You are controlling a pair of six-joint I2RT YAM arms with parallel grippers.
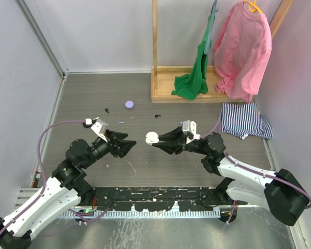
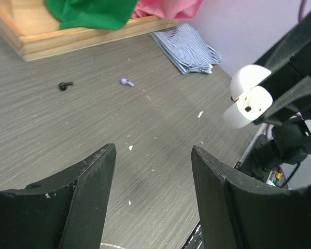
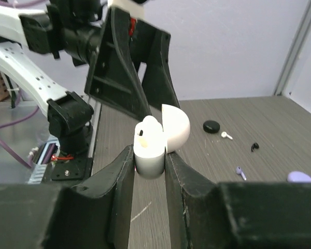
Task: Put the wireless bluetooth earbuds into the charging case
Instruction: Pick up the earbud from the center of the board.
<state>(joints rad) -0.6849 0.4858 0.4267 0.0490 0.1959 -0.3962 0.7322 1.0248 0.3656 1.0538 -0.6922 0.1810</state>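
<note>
Over the desk point(image 1: 93, 93), the right jaws are clenching the open white case point(image 3: 151, 150) by its base, its lid standing open, while the left jaws are standing released and empty just beside it, pointing at it. Loose earbuds are lying on the desk well apart from the case: a lilac earbud point(image 2: 127, 82), a black earbud point(image 2: 66, 86) near it, and a white earbud point(image 3: 226, 135) just beside a black puck point(image 3: 211, 126).
</note>
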